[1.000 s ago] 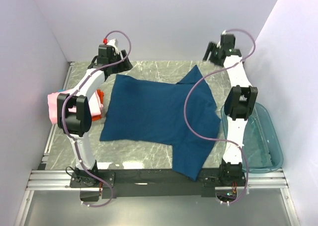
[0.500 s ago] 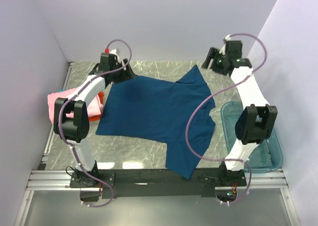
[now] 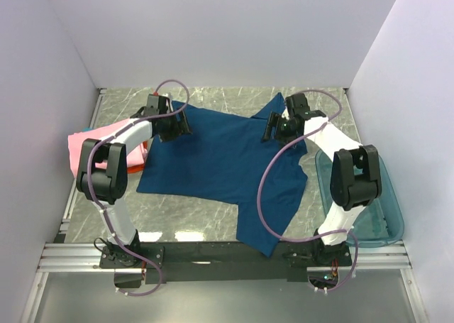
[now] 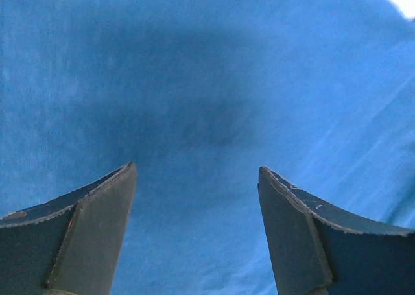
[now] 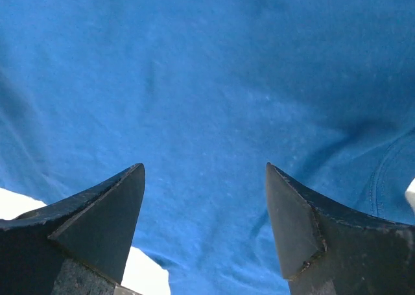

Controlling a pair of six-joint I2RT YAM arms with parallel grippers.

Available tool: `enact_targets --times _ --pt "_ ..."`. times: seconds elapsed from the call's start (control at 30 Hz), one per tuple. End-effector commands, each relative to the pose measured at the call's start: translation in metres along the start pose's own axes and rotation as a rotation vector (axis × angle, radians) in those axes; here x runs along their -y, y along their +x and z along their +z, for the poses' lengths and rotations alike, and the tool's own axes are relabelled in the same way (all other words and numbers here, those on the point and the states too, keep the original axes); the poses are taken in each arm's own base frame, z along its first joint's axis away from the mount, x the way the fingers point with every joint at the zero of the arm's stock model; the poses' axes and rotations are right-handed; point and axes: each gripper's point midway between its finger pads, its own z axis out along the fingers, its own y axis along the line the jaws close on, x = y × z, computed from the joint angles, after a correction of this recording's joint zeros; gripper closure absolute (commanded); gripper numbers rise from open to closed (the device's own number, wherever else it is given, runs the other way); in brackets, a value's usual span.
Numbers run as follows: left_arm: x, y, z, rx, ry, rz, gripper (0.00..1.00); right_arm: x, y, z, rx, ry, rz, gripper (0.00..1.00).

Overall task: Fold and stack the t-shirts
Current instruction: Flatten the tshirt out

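Note:
A large navy-blue t-shirt [image 3: 227, 160] lies spread over the middle of the marble table, one sleeve hanging over the near edge. My left gripper [image 3: 176, 124] is open and low over the shirt's far left corner; blue cloth [image 4: 194, 113] fills its wrist view between the fingers. My right gripper [image 3: 272, 128] is open and low over the shirt's far right part; its wrist view shows blue cloth [image 5: 207, 94] between the fingers. A pink t-shirt [image 3: 89, 142] lies at the left edge, with an orange one [image 3: 144, 147] beside it, partly hidden by my left arm.
A translucent teal plastic tub [image 3: 383, 209] stands at the right edge of the table. White walls close in the left, back and right sides. Purple cables loop over both arms.
Both grippers have come down from the back of the table onto the navy shirt's far edge, the right one moving left and nearer. The shirt has shifted slightly left.

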Motion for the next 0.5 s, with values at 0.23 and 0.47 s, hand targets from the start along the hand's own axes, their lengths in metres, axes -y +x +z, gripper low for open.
enact_targets --times 0.23,0.47 --pt "-0.006 0.003 0.008 0.012 -0.011 -0.005 0.20 0.033 0.002 0.031 -0.026 0.130 0.022 0.20" --pt "-0.008 0.012 0.018 -0.009 0.003 -0.009 0.20 0.063 0.014 0.046 -0.080 0.217 0.060 0.20"
